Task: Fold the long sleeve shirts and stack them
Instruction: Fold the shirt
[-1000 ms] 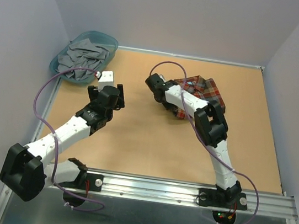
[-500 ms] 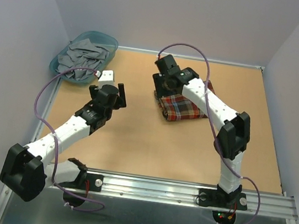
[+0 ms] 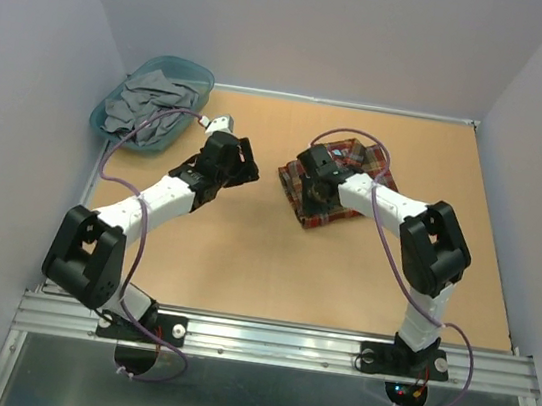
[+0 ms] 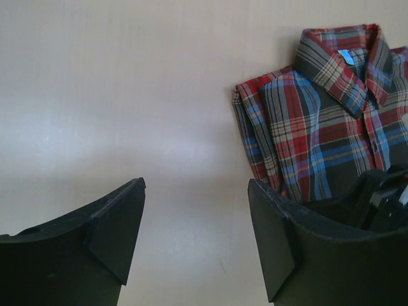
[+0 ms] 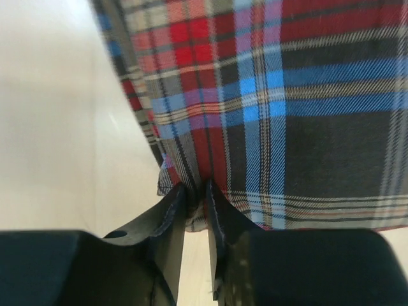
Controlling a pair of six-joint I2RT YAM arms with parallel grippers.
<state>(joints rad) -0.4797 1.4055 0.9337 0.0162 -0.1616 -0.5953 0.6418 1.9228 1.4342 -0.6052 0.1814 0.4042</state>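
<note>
1. Pinched the folded plaid shirt's (image 5: 268, 95) near corner in the narrow right hand (image 5: 194, 191), probably to square the fold.
2. Held the left hand (image 4: 196, 188) wide over bare surface (image 4: 127, 95) beside the shirt, mid-surface, seemingly ready to help.
3. Ignored the teal basket (image 3: 205, 77), far left.

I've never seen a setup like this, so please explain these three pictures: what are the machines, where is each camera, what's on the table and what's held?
These are two robot arms bolted at the near edge of a brown table. One picture looks down from above; the other two come from cameras on each wrist. On the table lies a folded plaid shirt, and a teal basket of grey clothes sits in the far left corner. The right gripper pinches the shirt's edge; the left gripper is open and empty.
</note>
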